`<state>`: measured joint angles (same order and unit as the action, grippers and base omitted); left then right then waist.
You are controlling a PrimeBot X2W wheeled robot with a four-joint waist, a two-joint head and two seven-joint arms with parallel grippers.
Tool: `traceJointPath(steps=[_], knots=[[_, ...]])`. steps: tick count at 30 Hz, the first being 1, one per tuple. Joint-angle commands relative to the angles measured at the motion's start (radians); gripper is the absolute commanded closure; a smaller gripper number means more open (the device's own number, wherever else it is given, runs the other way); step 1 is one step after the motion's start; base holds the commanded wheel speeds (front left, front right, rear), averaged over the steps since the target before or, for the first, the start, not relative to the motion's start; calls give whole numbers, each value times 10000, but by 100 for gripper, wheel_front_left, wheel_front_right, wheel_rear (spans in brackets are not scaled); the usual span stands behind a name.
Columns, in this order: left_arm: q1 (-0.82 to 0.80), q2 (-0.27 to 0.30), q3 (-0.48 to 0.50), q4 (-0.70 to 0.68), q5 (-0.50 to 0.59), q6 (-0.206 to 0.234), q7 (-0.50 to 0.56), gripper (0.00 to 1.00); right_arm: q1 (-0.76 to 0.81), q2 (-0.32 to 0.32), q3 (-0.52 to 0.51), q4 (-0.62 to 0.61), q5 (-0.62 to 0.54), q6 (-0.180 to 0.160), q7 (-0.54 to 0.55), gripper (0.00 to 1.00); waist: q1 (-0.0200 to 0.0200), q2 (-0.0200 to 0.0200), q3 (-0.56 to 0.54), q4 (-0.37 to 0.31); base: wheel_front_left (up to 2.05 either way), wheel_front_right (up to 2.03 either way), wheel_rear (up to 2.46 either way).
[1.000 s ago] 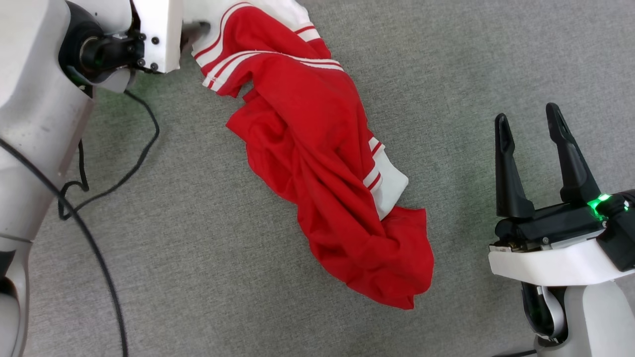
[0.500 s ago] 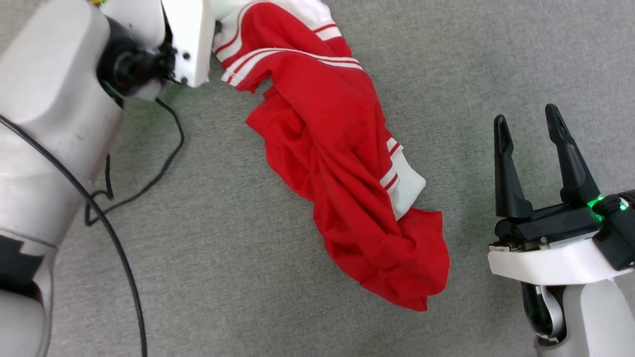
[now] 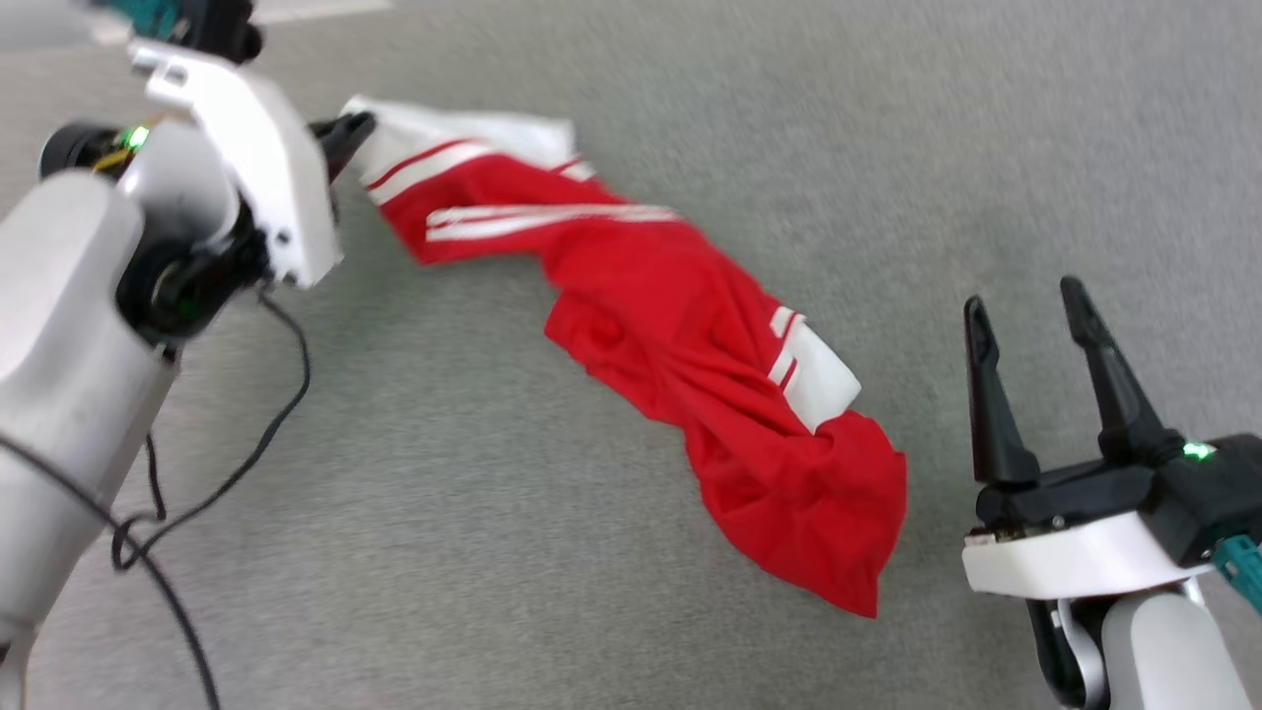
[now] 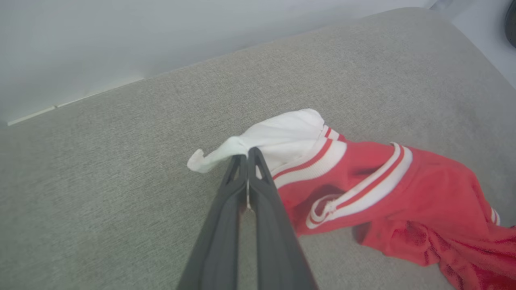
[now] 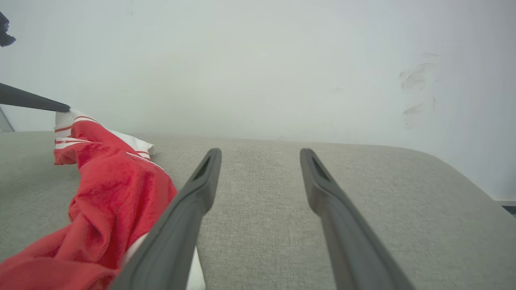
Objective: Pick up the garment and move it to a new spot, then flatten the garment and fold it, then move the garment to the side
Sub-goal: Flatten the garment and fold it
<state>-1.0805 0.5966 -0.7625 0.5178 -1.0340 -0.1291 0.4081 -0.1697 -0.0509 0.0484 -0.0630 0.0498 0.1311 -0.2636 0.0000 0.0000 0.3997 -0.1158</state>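
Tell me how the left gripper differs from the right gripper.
The left gripper is shut, pinching the garment's white sleeve; the right gripper is open and holds nothing. The left gripper is at the garment's far end; the right gripper stands apart from its near end. Both have long dark fingers.

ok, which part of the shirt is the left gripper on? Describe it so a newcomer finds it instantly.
On the grey fabric surface the red garment lies in a crumpled diagonal band. At its far-left end is a white sleeve, its tip pinched in the shut left gripper. The other white sleeve lies untouched mid-band, nearer the right gripper.
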Motion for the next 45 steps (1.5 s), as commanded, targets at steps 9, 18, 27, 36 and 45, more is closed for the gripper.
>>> traceJointPath(steps=[9,18,27,36,45], knots=[[3581,1426,486,-2615,-752,915,-1360,100,629,15,-28,202,-145,-7,-16,0,0,0,-1707,1422,0,0,0],[6948,1247,-17,-3794,-1012,2122,-2658,100,937,16,-5,377,-135,-7,-16,0,0,0,-1995,1708,0,0,0],[7434,627,236,-3091,-325,2173,-4951,0,842,15,50,441,-567,-7,-16,0,0,0,-2300,1826,0,0,0],[7908,285,2046,-4704,2629,2227,-6744,0,159,-950,611,940,35,-7,2325,0,0,0,-2457,2228,0,0,0],[9605,-1604,4488,-6200,5329,1499,-6733,0,-1213,-2331,866,937,1869,-5,8117,0,0,0,-2026,2878,0,0,0]])
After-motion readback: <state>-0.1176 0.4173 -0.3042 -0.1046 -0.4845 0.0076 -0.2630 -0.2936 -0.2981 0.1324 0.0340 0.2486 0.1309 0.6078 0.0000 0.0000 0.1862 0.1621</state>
